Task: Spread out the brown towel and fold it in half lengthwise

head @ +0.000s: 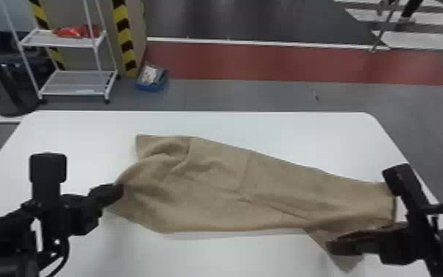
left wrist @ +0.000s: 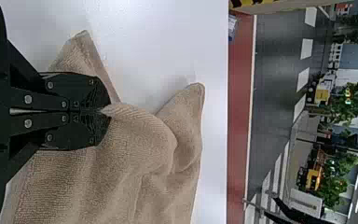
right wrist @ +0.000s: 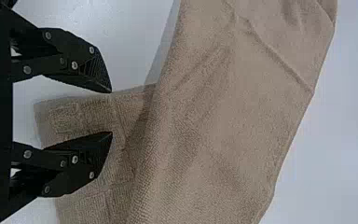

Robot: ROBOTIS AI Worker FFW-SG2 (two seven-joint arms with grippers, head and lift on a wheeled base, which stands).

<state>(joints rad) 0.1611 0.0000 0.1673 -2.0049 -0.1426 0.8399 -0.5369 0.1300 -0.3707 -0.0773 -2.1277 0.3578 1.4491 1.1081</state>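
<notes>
Head cam: high, looks fwd & down at table. L wrist cam: close, turned sideways, sees past table to red strip, as head does. R wrist cam: close, prob. steeper down. All share brown towel.

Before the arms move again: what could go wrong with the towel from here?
The left tool is shut on just a small pinch of the brown towel, so a pull could slip it free.

The right tool is open over a flap that juts out past the towel's near edge; closing there might catch only that flap.

The towel lies skewed and creased, so folding before it is flattened would probably give uneven halves.
</notes>
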